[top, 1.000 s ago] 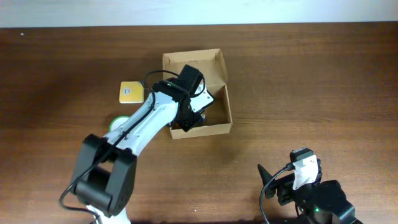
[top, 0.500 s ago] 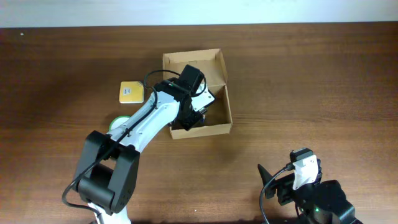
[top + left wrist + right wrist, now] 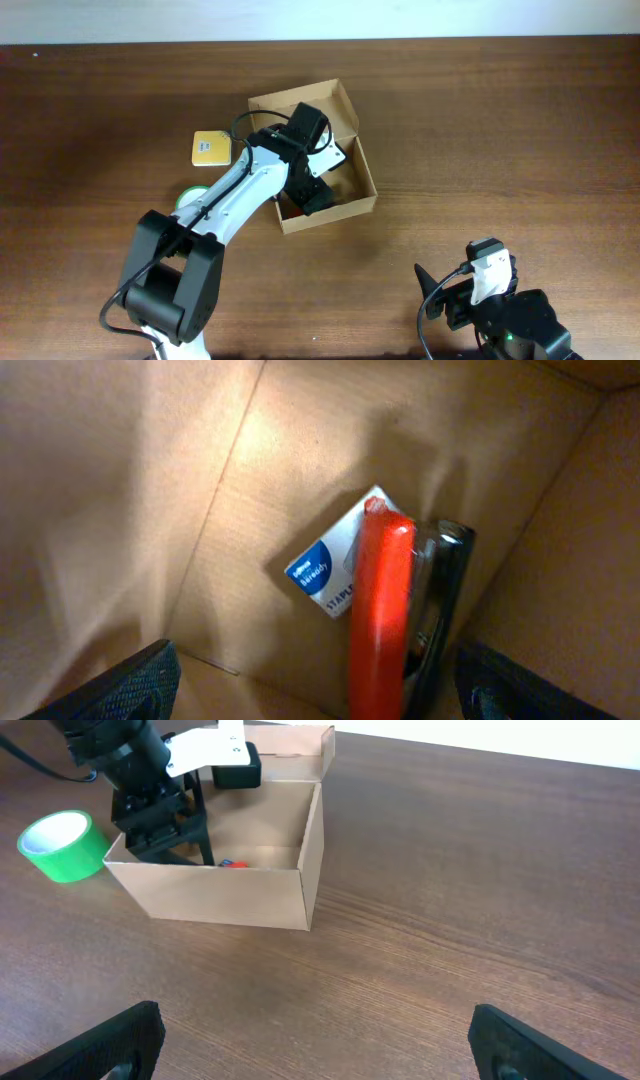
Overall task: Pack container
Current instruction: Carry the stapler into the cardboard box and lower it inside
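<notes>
The container (image 3: 335, 213), a tan cardboard box with its flap lid up, sits askew at the table's middle. My left gripper (image 3: 308, 192) reaches down into it. In the left wrist view a red stapler (image 3: 383, 610) with a black base lies on the box floor beside a white and blue staples pack (image 3: 322, 572). The left gripper (image 3: 318, 695) is open, and its dark fingertips (image 3: 135, 685) stand wide on either side of the stapler without touching it. My right gripper (image 3: 320, 1045) hovers open and empty over bare wood, well in front of the container (image 3: 220, 895).
A yellow pad (image 3: 211, 148) lies left of the box. A green tape roll (image 3: 65, 845) stands by the box's left corner, half hidden under the left arm in the overhead view. The right arm (image 3: 490, 300) rests at the table's near right edge.
The left gripper's jaws have spread apart and let go of the red stapler inside the box. The box has twisted slightly out of square. The right arm has not moved.
</notes>
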`<state>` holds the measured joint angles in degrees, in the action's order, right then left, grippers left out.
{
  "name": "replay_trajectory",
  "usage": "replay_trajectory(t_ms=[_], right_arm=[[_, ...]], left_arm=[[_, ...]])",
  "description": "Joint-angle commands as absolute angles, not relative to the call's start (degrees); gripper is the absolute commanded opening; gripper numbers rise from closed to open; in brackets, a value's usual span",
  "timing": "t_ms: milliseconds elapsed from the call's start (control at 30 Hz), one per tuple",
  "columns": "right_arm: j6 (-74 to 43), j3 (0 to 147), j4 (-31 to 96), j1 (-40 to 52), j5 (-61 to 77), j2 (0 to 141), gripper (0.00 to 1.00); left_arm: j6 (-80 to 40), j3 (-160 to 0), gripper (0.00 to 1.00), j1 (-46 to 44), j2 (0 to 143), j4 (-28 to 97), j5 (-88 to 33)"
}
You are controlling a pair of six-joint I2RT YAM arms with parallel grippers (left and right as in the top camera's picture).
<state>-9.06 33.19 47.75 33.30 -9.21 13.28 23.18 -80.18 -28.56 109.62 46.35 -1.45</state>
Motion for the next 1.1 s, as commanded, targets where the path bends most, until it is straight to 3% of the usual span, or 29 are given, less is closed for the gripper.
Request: replay_trajectory(t_ms=[0, 1067], right_arm=[[-9.5, 33.0, 47.6, 33.1, -10.1, 12.8, 0.99], [-9.5, 33.0, 47.6, 33.1, -10.1, 12.8, 0.99]], left_arm=[[23.7, -81.6, 0.87, -28.7, 109.8, 45.8, -1.9], [24.4, -82.8, 0.77, -28.8, 109.8, 37.1, -5.1]])
